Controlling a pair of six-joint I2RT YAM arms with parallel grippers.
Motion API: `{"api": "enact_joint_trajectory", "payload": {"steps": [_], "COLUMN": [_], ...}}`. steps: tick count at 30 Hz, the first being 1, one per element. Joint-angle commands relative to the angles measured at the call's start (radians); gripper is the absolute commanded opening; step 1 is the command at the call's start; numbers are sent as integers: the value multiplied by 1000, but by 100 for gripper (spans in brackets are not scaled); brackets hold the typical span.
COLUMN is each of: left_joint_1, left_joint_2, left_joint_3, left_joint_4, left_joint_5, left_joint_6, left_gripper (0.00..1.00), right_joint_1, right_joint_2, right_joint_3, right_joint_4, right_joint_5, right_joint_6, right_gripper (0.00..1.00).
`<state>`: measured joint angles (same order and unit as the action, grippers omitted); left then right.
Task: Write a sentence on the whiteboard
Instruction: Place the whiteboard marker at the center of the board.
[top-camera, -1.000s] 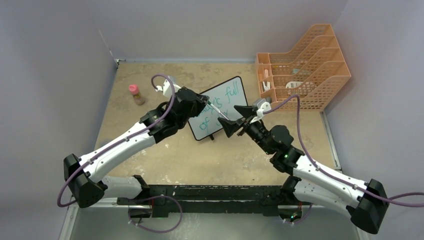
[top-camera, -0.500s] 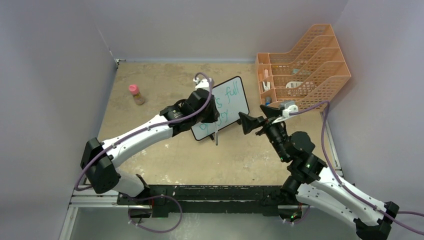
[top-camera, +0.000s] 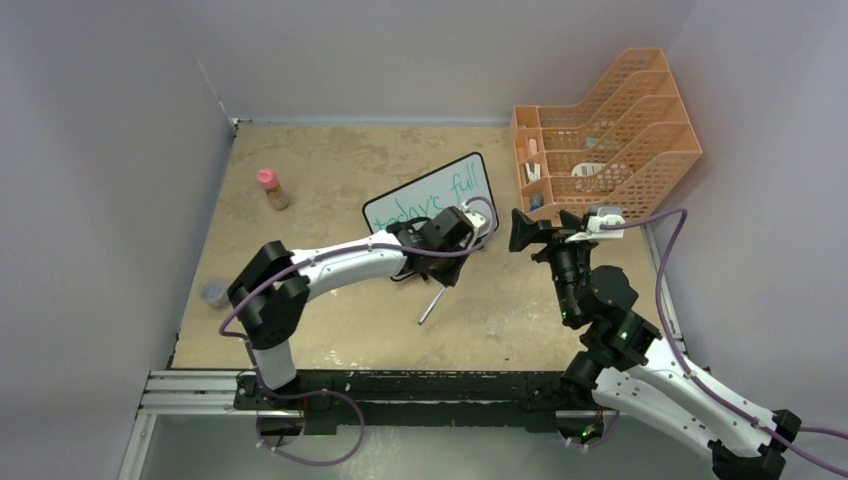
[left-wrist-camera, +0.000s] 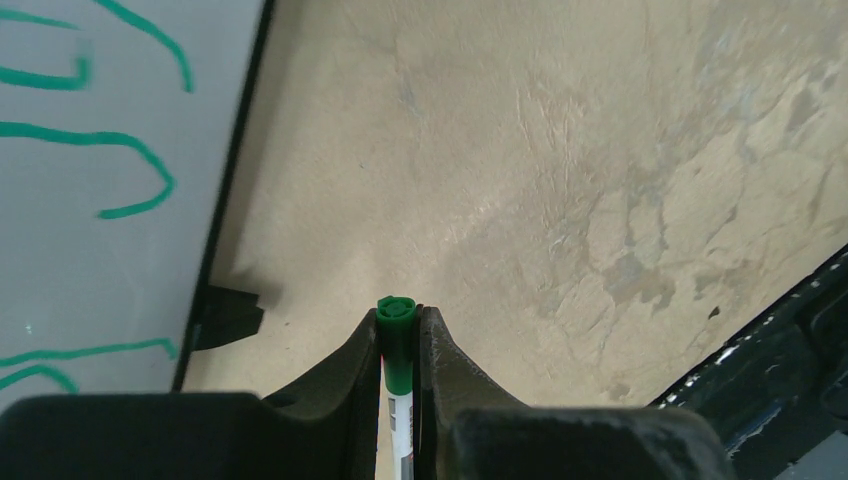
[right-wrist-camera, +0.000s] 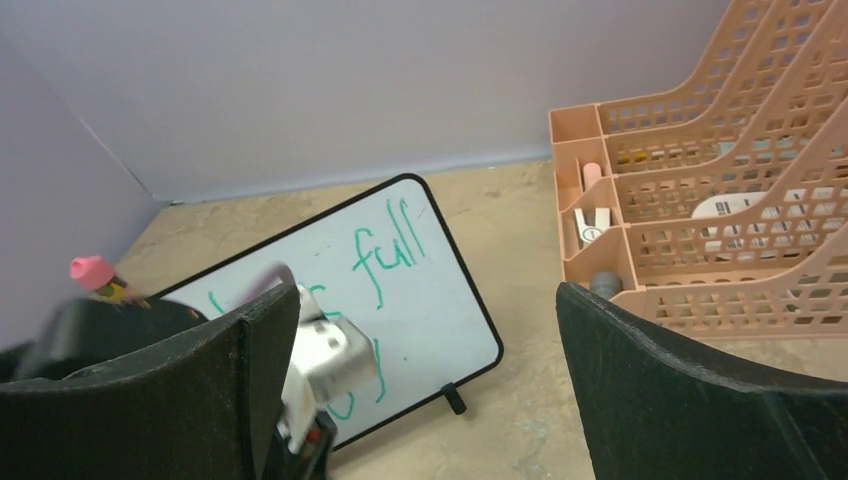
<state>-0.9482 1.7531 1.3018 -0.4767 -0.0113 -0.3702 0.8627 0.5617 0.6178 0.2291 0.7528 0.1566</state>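
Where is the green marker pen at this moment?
The green marker pen is clamped in the left hand, just in front of the black-framed white whiteboard, around the middle of the table in the top view.

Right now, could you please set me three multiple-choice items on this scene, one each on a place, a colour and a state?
1. Where does the pink-capped bottle stand?
A. left of the whiteboard
B. right of it
C. on top of it

2. What colour is the writing on the whiteboard?
A. red
B. green
C. black

3. What state is the left gripper in?
A. open and empty
B. shut on a green marker
C. shut on the bottle

Answers: A, since the top view shows the bottle off toward the left wall; B, since the wrist views show green strokes; B, since the left wrist view shows the jaws pinching the marker.
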Motion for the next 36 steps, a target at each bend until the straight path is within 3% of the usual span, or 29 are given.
{"api": "enact_joint_trajectory", "payload": {"steps": [1,9,19,26,36], "left_joint_1": [-39,-41,-41,-7,248], "left_joint_2": [67,160,126,11,-340], "left_joint_3": [53,22,67,142,167], "left_joint_4": [-31,-8,-40,-91,-76], "left_joint_5": [14,44,38,-15,-65], "left_joint_6": [77,90,42,11,35], "left_gripper": [0,0,38,53,66], "right_joint_1": [-2,-2,-2,-2,-2], "right_joint_2": [-7,10,34,41,17], "right_joint_3": [40,24,5,23,4], "right_joint_4": [29,42,88,124,171], "right_joint_5": [65,72,155,202,265], "right_joint_6": [-1,4,-43,-107,-181], "right_gripper": [99,99,99,99,99]}}
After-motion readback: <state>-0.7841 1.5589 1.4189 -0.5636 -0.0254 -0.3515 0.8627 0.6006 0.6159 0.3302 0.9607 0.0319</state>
